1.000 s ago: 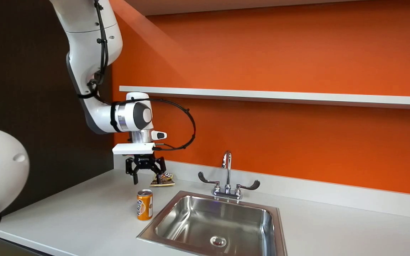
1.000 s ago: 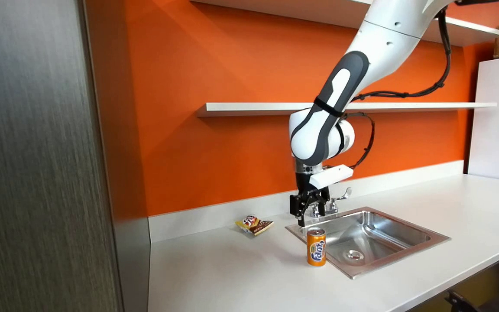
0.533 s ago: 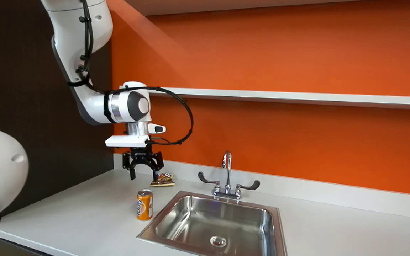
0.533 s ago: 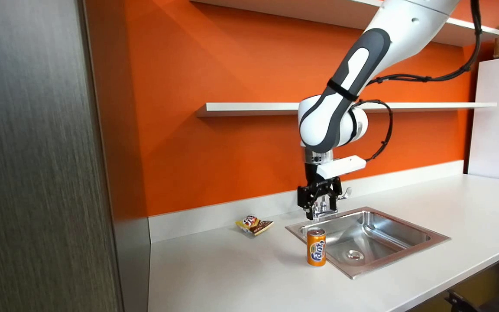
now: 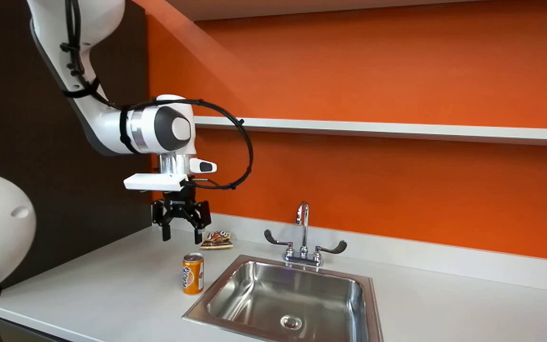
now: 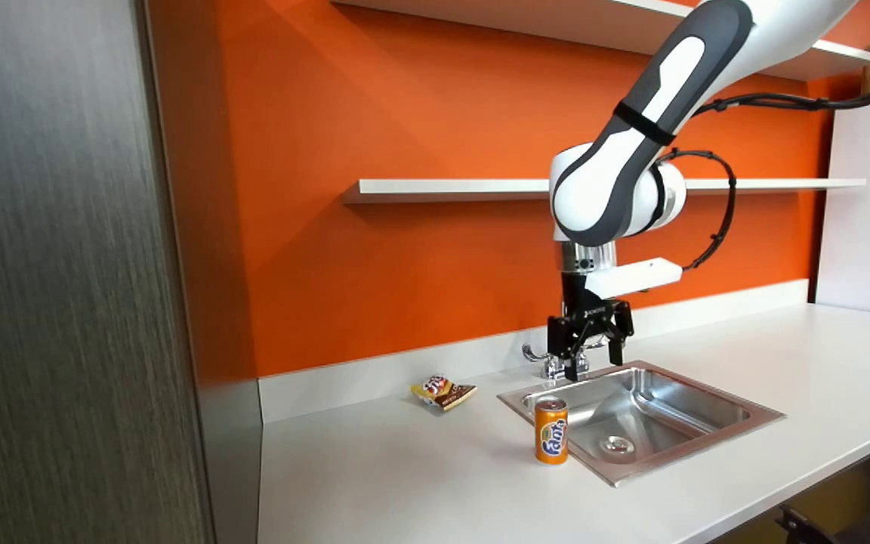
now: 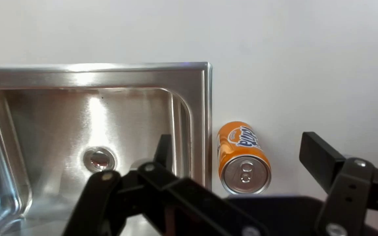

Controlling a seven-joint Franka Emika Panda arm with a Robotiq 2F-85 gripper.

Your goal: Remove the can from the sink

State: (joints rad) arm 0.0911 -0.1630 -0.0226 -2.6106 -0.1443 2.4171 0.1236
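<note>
Your white arm [image 5: 107,130] hangs above the level of the steel sink [image 5: 268,301], where a two-handled faucet [image 5: 305,240] stands at the back edge. Your gripper [image 5: 182,235] hovers higher than the sink's rim, its jaws spread wide with nothing in their hold. Your orange Fanta can [image 5: 193,274] stands upright outside the sink, just beside its rim, while a brown-and-yellow snack packet [image 6: 442,393] lies near the sink's back corner, on the can's side.
</note>
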